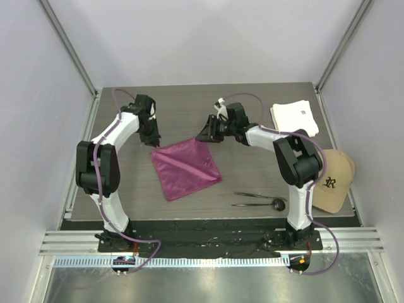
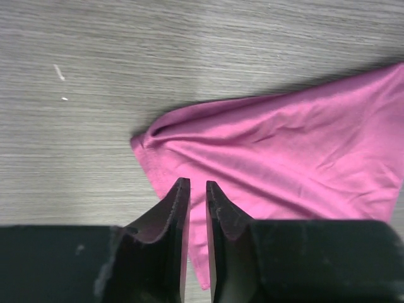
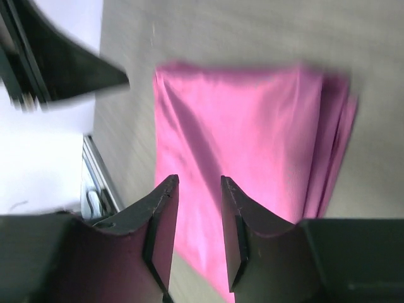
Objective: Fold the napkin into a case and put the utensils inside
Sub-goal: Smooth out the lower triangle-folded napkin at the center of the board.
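Left tool (image 2: 197, 183) over napkin (image 2: 284, 151), corners diagonal

Bare table (image 1: 183, 104) lies open behind the napkin (image 1: 186, 167) and along its left side, with room to pass. The left gripper (image 1: 153, 137) hangs over the cloth's far left corner and the right gripper (image 1: 203, 135) over its far right corner, with a clear gap between them. The right side is crowded: two utensils (image 1: 259, 199) near the front edge, a white cloth (image 1: 295, 117) in the far corner, a tan cap (image 1: 332, 180) at the table's right edge.
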You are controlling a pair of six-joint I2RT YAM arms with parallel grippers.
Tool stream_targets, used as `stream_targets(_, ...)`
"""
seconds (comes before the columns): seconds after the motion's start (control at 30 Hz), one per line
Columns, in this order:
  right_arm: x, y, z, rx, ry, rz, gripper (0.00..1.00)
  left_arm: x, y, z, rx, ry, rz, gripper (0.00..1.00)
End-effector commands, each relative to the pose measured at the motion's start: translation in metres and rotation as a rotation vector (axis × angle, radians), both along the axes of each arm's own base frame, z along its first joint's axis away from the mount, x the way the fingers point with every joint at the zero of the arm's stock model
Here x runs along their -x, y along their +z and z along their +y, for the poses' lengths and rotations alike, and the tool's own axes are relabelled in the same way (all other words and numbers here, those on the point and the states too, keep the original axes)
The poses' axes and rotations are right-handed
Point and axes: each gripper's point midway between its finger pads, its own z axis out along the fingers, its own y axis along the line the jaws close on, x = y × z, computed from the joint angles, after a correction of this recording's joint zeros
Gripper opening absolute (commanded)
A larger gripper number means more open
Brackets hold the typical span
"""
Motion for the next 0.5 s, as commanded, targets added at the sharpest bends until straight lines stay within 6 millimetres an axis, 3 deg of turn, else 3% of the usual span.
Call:
stream_targets(0.0,-0.040,0.000,0.018,-0.037,-0.023,-0.013,0.38,-0.004,-0.003,-0.012,0.063,-0.002,-0.003,0.16)
stream_targets(0.2,-0.055,-0.004,0.033,-0.097,-0.013,0.008,0.22,-0.004,-0.023,-0.011,0.052,0.009,0.038,0.08)
stream_targets(0.47,-0.056,-0.053,0.016,-0.039,0.011,0.050,0.14,0.008,-0.050,0.015,-0.099,0.014,0.106,0.08)
